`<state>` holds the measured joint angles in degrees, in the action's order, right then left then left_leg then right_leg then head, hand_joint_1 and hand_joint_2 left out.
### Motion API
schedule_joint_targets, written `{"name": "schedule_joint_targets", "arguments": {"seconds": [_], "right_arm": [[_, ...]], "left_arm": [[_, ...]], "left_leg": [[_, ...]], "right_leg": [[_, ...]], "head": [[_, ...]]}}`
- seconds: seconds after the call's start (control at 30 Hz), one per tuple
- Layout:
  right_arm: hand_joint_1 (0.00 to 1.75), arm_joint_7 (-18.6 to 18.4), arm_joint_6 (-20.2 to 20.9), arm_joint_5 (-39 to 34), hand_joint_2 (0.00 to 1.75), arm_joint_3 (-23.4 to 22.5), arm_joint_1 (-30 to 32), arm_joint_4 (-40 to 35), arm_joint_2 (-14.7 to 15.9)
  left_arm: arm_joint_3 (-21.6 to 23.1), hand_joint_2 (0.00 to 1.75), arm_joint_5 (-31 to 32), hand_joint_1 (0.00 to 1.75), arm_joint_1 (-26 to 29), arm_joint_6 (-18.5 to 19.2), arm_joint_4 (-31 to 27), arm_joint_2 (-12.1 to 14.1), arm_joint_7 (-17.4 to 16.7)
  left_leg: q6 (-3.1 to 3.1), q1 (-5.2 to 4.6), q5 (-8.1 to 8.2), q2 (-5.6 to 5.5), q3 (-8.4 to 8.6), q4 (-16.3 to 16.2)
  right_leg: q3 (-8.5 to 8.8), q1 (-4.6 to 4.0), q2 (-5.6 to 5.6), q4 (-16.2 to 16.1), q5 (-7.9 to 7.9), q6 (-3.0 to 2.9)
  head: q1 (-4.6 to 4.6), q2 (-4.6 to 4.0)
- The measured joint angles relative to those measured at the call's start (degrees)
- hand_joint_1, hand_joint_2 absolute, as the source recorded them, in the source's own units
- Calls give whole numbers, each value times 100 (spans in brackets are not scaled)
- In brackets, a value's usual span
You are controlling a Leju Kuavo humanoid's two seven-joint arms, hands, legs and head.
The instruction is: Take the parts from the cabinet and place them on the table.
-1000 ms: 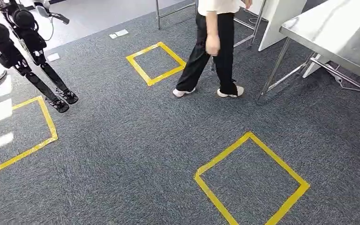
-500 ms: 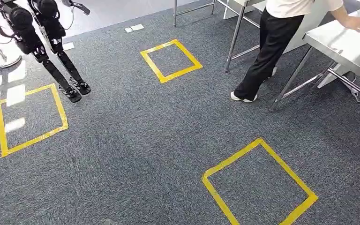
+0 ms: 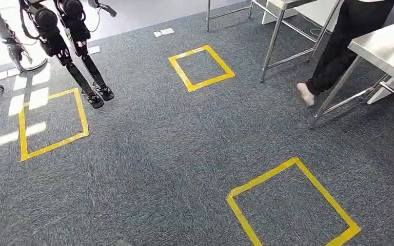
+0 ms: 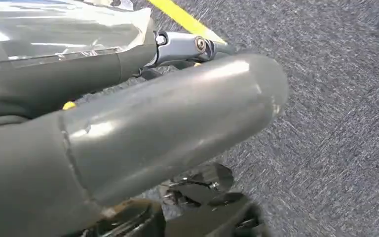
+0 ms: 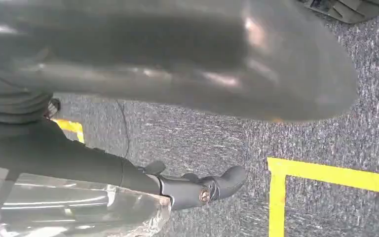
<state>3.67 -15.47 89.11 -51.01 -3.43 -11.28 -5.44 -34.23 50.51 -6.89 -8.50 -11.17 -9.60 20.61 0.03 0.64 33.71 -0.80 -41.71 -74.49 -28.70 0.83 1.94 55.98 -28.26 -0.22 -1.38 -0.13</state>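
Everything in the head view had slid right against the earlier frames, so the camera had turned; the person [image 3: 349,36] had also stepped on along the table [image 3: 385,48] and stood close against its near edge. Grey carpet [image 3: 159,154] lay ahead with yellow tape squares [image 3: 292,205] on it, and another robot's dark legs [image 3: 66,46] stood at the far left. What lay on the tabletop could not be told.

From the left wrist view, the left hand [image 4: 128,133] hung over the carpet. Its thumb stood apart from the dark fingers [image 4: 79,74], and the hand's own clear plastic covering [image 4: 54,29] lay on the side away from the thumb. The hand was open and empty.

From the right wrist view, the right hand [image 5: 153,64] looked much the same: thumb apart, clear plastic covering on the hand itself, open and empty.

By my reading, the pick from the cabinet was not yet done and the robot was mid-turn. Reaching the cabinet, taking the parts and placing them on the table were still left.
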Motion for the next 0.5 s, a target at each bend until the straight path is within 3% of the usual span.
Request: {"name": "schedule_joint_targets", "arguments": {"seconds": [0.03,0.07,0.13,0.17,0.2,0.23,0.27,0.33,0.37,0.4,0.43,0.5], "right_arm": [[0,0,0,-2,0,0,-2,0,0],[0,2,0,-2,0,0,-6,0,0],[0,11,2,7,0,0,-16,0,-11],[0,17,13,22,0,0,-17,0,-15],[0,20,15,24,0,2,-18,0,13],[0,26,17,31,0,4,-14,0,-4],[0,28,17,33,0,7,-18,0,2],[0,33,17,37,0,22,-31,0,4],[0,33,17,37,0,37,-36,0,6],[0,35,17,39,0,44,-38,0,4],[0,35,20,39,0,44,-40,2,-4],[0,33,52,39,0,48,-18,2,-15]], "left_arm": [[0,0,0,0,4,2,0,0,-7],[0,0,0,0,5,2,0,0,-9],[0,0,-2,0,-2,2,-2,9,-13],[0,0,-4,0,-6,2,-2,11,-13],[0,0,-11,0,-24,4,-2,-15,-13],[0,0,-13,0,-27,2,-2,-7,-11],[0,0,-18,0,-24,2,-2,-2,-6],[0,0,-22,0,-15,2,-2,0,-7],[0,0,-26,0,-12,2,-2,-2,-4],[-2,0,-31,0,-3,0,-2,4,2],[-4,0,-37,0,-6,0,-2,7,4],[-2,0,-37,0,-5,2,-2,4,15]], "left_leg": [[-16,17,-3,11,-76,-156],[-30,40,-136,38,-22,-28],[-56,90,-599,158,429,842],[-65,106,-781,325,706,1337],[-57,56,-719,575,815,1566],[15,62,-742,445,808,1570],[48,44,-731,397,796,1568],[131,-17,-760,268,770,1590],[205,17,-808,220,797,1644],[236,6,-826,165,786,1652],[273,9,-839,114,767,1651],[294,-10,-847,-36,741,1649]], "right_leg": [[2,-3,45,0,-1,1],[5,-2,96,1,-7,-3],[33,12,175,6,-30,14],[53,9,213,18,-53,42],[49,-74,242,48,-97,93],[14,-84,281,42,-116,123],[68,-94,328,30,-121,142],[96,-108,443,17,-120,212],[28,-80,402,64,-171,249],[-26,-31,126,273,-303,245],[-214,-26,-33,666,-508,211],[-712,-14,-138,1665,-891,187]], "head": [[0,0],[0,0],[2,0],[-6,0],[-20,0],[5,0],[42,0],[28,0],[29,0],[48,0],[53,0],[55,0]]}}
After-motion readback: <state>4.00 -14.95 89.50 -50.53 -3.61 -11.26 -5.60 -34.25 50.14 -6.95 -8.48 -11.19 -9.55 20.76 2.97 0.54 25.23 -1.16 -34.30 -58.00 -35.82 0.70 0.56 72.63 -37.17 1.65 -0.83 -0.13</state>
